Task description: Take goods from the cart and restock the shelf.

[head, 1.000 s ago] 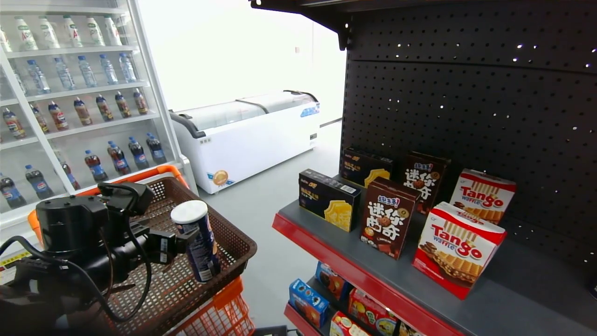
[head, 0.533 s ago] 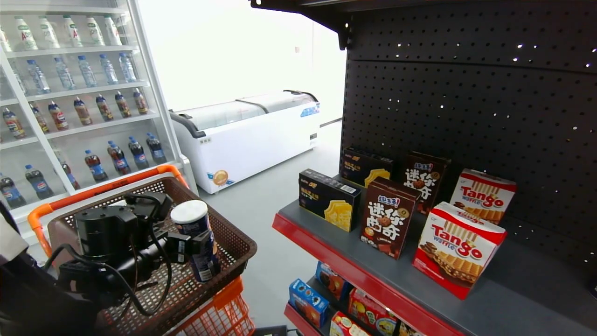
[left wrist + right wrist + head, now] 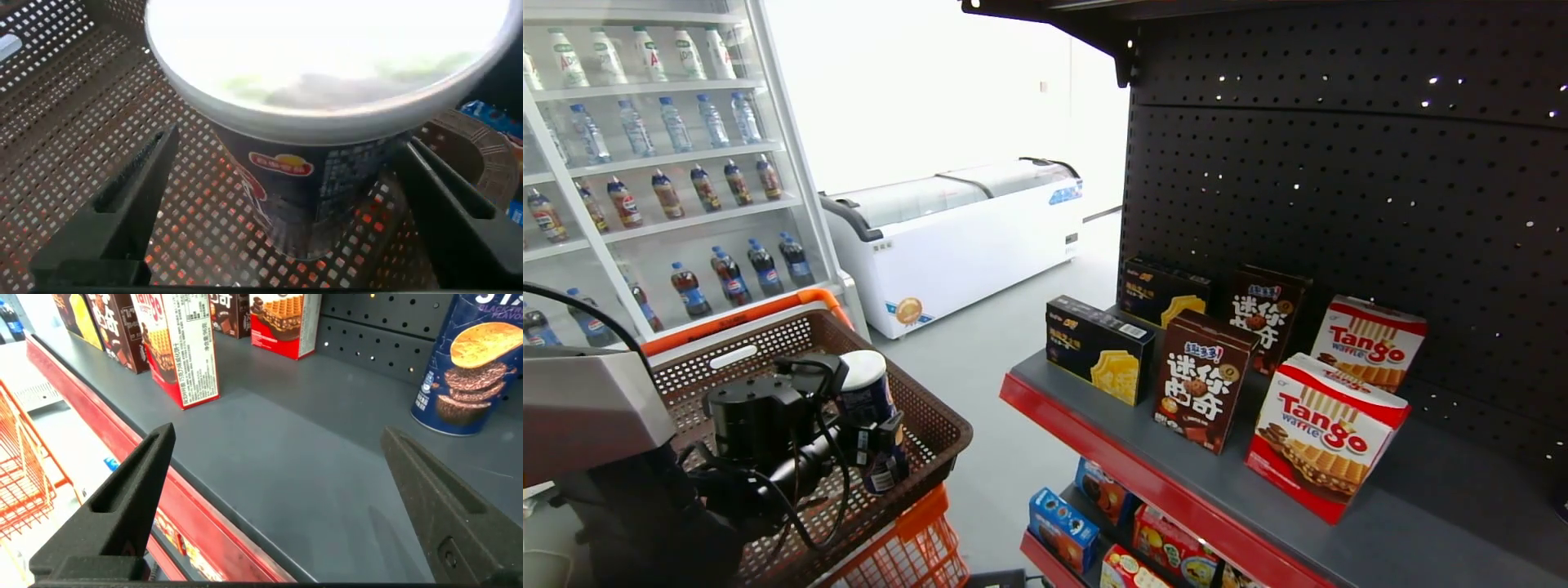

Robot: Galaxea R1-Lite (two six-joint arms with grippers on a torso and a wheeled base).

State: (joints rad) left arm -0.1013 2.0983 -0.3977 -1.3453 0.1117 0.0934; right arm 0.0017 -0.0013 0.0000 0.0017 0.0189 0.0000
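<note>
Straddling the can (image 3: 866, 394) inside cart (image 3: 938, 422), left fingers (image 3: 122, 204) apart.

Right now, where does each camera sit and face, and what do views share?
Head view: on the head, facing forward and down at basket and shelf; left fingers beside the can.
Left wrist view: above the basket, facing down at the can between open fingers.
Right wrist view: over the shelf, facing along it past open right fingers toward wafer boxes.
Shared: can and basket, head and left wrist.
</note>
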